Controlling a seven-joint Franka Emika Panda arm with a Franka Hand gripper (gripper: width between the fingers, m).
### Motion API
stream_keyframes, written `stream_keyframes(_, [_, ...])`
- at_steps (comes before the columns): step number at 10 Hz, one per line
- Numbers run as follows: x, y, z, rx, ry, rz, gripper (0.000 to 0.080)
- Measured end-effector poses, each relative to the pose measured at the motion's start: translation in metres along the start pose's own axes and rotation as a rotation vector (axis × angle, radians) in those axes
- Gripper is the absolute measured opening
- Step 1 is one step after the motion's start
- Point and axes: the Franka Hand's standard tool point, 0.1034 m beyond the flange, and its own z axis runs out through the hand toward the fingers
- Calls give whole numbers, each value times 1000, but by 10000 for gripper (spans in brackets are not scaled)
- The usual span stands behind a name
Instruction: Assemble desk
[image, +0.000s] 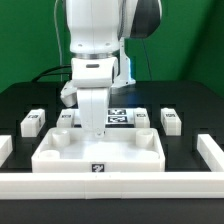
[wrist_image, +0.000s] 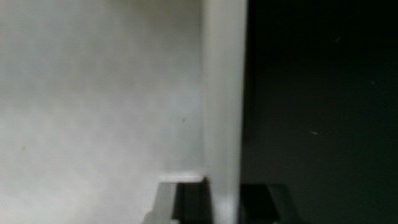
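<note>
**End effector at the panel's far rim, no legs fitted yet**

The end effector is down at the far edge of the panel. In the wrist view its two dark fingertips stand on either side of a thin white upright strip, which I take to be the panel's rim. They are pressing on it, not only straddling it.

The panel lies flat on the black table, in the middle, just behind the front rail. Its raised rim and corner sockets face up. Its long axis runs from the exterior view's left to its right, and a small tag shows on the near wall.

What look like four legs lie loose on the table in a row behind the panel. The outer ones are well apart from it. The marker board lies between the inner ones, behind the arm.

By my reading, assembly has barely begun. The sockets that show are empty, no leg stands in the panel, and all the legs have yet to be fitted.
</note>
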Motion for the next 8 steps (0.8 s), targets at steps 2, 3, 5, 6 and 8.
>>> stream_keyframes(2, [0,0,0,0,0,0,57])
stream_keyframes(3, [0,0,0,0,0,0,57])
stream_keyframes(5, [-1,0,0,0,0,-10,57])
stream_keyframes(6, [-4,0,0,0,1,-23,58])
stream_keyframes(8, [-10,3,0,-11,2,-53,58])
